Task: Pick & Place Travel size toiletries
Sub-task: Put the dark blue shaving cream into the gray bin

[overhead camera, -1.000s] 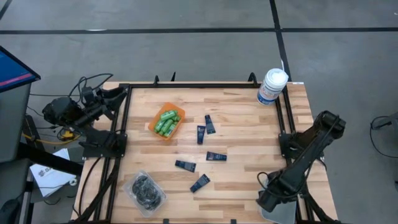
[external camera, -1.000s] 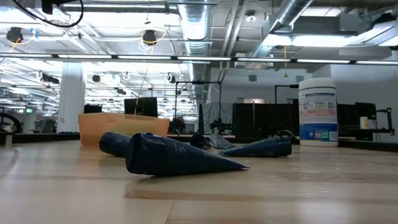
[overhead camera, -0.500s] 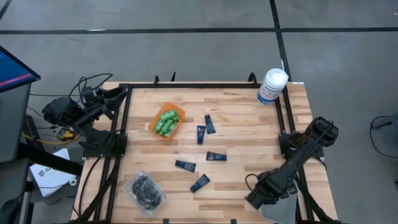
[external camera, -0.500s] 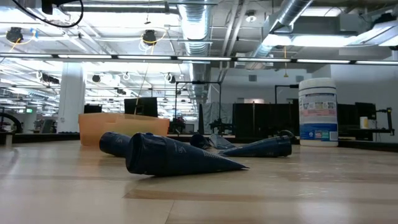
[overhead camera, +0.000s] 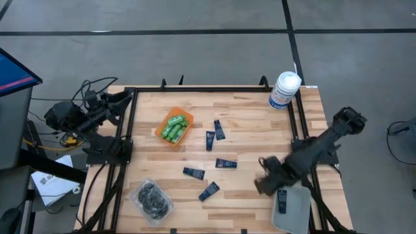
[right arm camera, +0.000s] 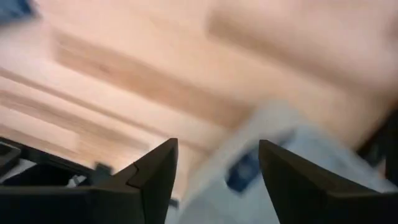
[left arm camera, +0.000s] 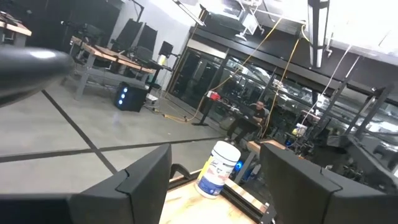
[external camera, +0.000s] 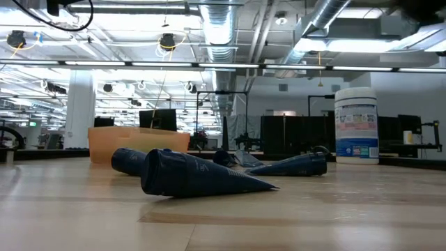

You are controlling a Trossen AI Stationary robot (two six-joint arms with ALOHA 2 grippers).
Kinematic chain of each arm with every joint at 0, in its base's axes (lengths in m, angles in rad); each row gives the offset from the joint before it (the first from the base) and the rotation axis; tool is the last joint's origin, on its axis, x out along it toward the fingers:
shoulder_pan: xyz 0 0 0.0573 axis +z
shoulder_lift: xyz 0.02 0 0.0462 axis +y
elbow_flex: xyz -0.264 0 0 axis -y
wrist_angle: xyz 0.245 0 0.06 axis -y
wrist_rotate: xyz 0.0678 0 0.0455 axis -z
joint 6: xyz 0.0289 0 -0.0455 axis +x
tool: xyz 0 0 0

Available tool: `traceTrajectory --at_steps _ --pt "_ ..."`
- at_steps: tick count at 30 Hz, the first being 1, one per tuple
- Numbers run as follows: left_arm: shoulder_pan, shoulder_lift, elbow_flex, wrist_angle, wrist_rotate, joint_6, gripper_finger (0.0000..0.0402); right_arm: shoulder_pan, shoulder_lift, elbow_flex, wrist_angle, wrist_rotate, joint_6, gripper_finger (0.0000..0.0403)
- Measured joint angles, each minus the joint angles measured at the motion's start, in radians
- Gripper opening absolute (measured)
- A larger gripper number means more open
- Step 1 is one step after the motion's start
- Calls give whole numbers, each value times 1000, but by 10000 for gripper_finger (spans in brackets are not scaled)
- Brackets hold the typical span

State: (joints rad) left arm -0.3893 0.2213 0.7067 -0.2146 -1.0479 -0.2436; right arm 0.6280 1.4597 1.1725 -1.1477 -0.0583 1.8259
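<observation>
Where bare table [overhead camera: 260, 140] lies open: right gripper [overhead camera: 262, 175] spread, empty, near tray [overhead camera: 296, 207].

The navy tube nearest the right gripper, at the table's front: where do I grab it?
Take the navy tube from straight above, fingers across its narrow width near mid-length. It lies flat and diagonal on the table, apart from other tubes, so turn the right gripper to straddle its long axis.

Bright green small bottles [overhead camera: 174, 127] in orange tray [overhead camera: 162, 123]; dark navy flat tubes [overhead camera: 225, 164]; white round canister [overhead camera: 284, 90], blue label; light striped wood surface [overhead camera: 247, 143]; grey bin [overhead camera: 296, 211].
</observation>
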Motion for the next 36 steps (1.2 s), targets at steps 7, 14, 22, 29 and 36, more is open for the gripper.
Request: traceTrajectory --at_steps 7,14,22,29,36 --pt "-1 -60 0 -27 89 0 241 -279 24 0 129 25 -646 197" --pt "-1 -89 0 -111 95 -8 241 -431 171 2 275 5 -1123 207" --pt "-1 -91 -120 -120 103 -55 241 -469 272 57 308 -8 -1393 260" --pt "-1 -91 -319 -119 138 -223 241 -464 361 89 316 -28 -1467 265" --pt "-1 -91 -438 -82 233 -269 241 -466 426 89 323 -34 -1497 265"
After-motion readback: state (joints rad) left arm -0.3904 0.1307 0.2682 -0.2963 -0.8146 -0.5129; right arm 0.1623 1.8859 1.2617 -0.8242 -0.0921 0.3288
